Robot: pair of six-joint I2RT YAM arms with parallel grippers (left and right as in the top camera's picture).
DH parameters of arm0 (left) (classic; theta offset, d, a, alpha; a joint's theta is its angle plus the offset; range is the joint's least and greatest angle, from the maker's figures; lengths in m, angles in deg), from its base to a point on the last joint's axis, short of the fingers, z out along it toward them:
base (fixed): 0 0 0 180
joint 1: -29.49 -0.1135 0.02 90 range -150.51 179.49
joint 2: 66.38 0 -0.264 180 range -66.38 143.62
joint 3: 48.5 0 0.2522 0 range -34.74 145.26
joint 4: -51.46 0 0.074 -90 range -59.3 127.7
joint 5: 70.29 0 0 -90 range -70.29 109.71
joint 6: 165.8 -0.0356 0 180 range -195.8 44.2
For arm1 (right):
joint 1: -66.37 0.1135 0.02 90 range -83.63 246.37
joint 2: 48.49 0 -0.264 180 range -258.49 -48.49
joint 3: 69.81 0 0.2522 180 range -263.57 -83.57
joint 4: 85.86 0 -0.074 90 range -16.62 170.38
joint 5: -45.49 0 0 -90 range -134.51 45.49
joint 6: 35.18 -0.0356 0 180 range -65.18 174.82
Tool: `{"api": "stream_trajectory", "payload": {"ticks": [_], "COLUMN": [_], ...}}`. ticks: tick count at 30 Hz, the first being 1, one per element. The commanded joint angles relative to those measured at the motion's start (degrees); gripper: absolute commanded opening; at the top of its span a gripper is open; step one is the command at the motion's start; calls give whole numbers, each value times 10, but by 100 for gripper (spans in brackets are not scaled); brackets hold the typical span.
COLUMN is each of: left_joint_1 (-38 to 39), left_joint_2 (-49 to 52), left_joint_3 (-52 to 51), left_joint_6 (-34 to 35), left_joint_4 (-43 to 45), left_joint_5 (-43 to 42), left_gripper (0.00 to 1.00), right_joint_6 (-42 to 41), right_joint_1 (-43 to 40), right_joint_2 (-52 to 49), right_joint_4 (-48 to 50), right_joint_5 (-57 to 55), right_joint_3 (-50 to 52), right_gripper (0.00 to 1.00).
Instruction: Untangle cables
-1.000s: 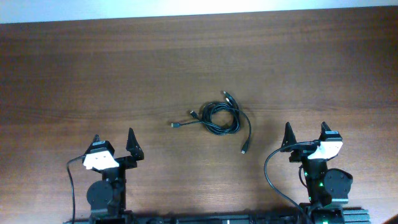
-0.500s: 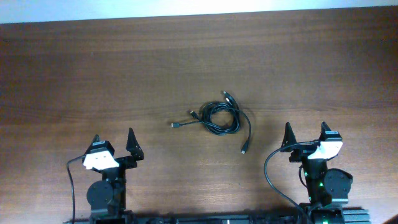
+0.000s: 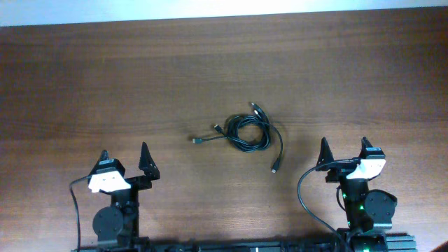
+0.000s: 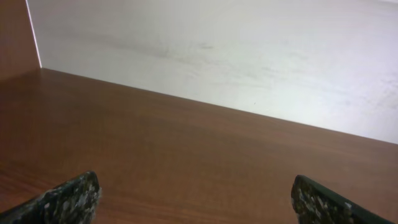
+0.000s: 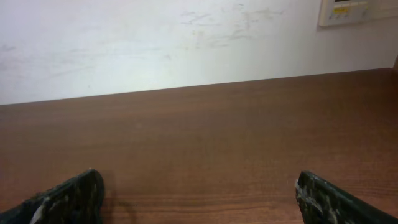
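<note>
While the cables [image 3: 249, 131] lay bundled near the middle of the desk [image 3: 105, 70], the left gripper [image 3: 124, 150] and right gripper [image 3: 344, 141] stood wide, empty; grabbing several strands together might tighten the knot.

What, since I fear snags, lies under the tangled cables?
Only the wooden table shows beneath the cables and through their loops. Where cords cross, lower strands are hidden, so which runs underneath cannot be told.
</note>
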Motion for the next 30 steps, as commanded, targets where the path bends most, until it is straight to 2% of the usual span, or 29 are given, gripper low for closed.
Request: {"api": "stream_trajectory", "payload": {"ticks": [1,15,23,30], "left_joint_1": [2,2,2,2], "left_joint_2": [-1,-1,-1,-1], "left_joint_3": [25,33,53,63], "left_joint_6": [-9,-9,-9,-9], "left_joint_4": [-6,-7,-8,-61], "left_joint_5": [-9,-159,-174,-174], "left_gripper": [99,99,99,99], "right_joint_6": [0,0,0,0], "right_joint_1": [3,3,3,3], "right_joint_2": [4,4,4,4], "right_joint_4": [-2,-2,-2,-2], "right_joint_5": [-7,-7,-7,-7], "right_joint_3": [4,4,4,4], "right_gripper": [99,99,99,99]}}
